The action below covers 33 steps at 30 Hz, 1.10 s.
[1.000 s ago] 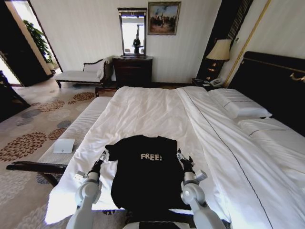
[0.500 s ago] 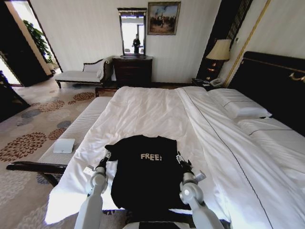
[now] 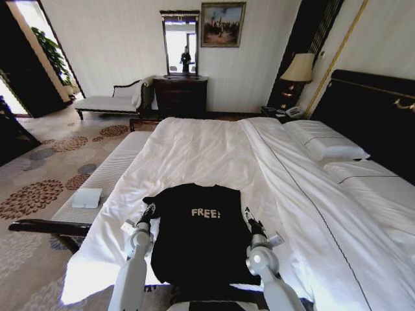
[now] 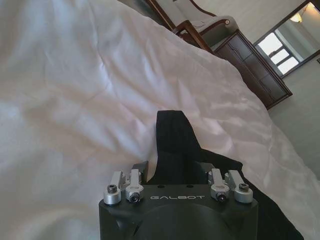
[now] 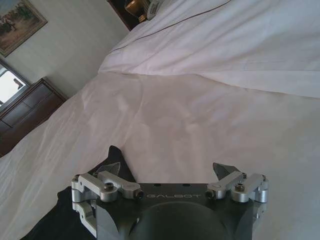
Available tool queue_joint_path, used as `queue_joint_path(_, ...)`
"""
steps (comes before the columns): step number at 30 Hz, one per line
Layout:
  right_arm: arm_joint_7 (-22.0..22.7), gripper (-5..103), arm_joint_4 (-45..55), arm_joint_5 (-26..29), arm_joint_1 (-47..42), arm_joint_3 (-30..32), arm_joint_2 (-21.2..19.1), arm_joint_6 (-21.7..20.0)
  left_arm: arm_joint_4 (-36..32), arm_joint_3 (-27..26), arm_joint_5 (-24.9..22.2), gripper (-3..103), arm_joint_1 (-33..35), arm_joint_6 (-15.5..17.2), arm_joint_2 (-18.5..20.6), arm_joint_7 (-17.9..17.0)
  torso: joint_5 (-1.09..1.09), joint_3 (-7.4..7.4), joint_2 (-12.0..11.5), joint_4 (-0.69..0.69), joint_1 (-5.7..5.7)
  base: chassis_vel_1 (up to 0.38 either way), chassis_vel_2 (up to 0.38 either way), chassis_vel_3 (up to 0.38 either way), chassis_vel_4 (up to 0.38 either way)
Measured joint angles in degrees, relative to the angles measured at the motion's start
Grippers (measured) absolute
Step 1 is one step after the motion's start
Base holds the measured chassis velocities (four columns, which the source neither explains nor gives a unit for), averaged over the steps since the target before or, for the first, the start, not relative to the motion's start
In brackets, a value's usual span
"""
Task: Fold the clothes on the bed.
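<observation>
shirt: black T-shirt [image 3: 198, 236] with white "FREE!" lettering lies flat on the near end of the bed [image 3: 194, 152], chest up, collar end away from the robot, hem toward the near edge
long axis: runs from the robot away up the bed, roughly midway between the two arms
left gripper: [image 3: 148, 212] at the shirt's left sleeve; in the left wrist view [image 4: 174, 172] the sleeve's black fabric sits between the parted fingers, which reach around it; no firm grasp visible
right gripper: [image 3: 248, 216] at the shirt's right edge; in the right wrist view [image 5: 167, 172] the fingers stand wide apart, with black cloth under one finger and white sheet under the other, nothing held
nearer arm: both about equally near, one at the left sleeve, one beside the right edge; the left looks further onto the cloth
turning relation: the left sleeve lies at the left gripper, the shirt's straight right edge beside the right one, so the fold likely starts from these two side points
containers: none here; the bed bears the shirt and pillows [image 3: 327, 144] far off by the headboard
</observation>
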Motion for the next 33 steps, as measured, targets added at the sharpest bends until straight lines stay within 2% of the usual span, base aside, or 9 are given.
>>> queue_joint_path(1,0.00,100,0.00,0.00,0.00,0.00,0.00,0.00,0.00,0.00,0.00,57,0.00,0.00,0.00,0.00,0.00,0.00,0.00,0.00,0.00,0.000,0.000,0.000,0.000)
queue_joint_path(8,0.41,100,-0.04,0.07,-0.27,-0.14,0.03,0.01,-0.41,-0.26,0.09,24,0.47,-0.02,-0.43,-0.04,-0.01,0.00,0.00,0.01,-0.01,0.000,0.000,0.000,0.000)
queue_joint_path(10,0.41,100,-0.05,0.07,-0.22,-0.18,0.03,0.01,-0.47,-0.34,0.09,24,0.47,-0.02,-0.43,-0.05,-0.01,0.00,0.00,0.00,0.00,0.000,0.000,0.000,0.000)
queue_joint_path(13,0.42,100,-0.40,-0.05,-0.10,-0.60,0.05,0.04,-0.56,-0.72,0.13,8,0.37,-0.01,-0.41,-0.05,-0.01,0.00,0.00,0.00,-0.01,0.000,0.000,0.000,0.000)
queue_joint_path(15,0.42,100,-0.50,-0.10,-0.13,-0.71,0.05,0.05,-0.56,-0.77,0.19,3,0.32,0.01,-0.33,0.04,-0.01,0.00,0.00,0.00,0.00,0.000,0.000,0.000,0.000)
queue_joint_path(21,0.42,100,-0.70,-0.14,-0.03,-0.81,-0.19,0.05,-1.29,-0.82,1.08,1,0.82,0.06,0.10,0.93,-0.02,0.00,0.00,0.00,-0.01,0.000,0.000,0.000,0.000)
queue_joint_path(27,0.43,100,-0.78,-0.09,0.08,-0.67,-0.41,0.07,-6.45,1.87,3.45,1,3.64,-0.12,1.73,2.99,0.00,0.00,0.00,0.03,-0.01,0.000,0.000,0.000,0.000)
queue_joint_path(29,0.43,100,-1.05,-0.09,0.05,-0.64,-0.43,0.09,-8.25,4.00,4.98,1,4.59,-0.37,2.36,3.72,0.00,-0.01,0.00,0.02,-0.01,0.000,0.000,0.000,0.000)
queue_joint_path(33,0.43,100,-1.84,-0.41,-0.25,-0.87,-0.41,0.15,-10.32,10.43,12.85,1,5.48,-2.20,3.52,6.76,0.00,0.00,0.01,0.00,-0.01,0.000,0.000,0.000,0.000)
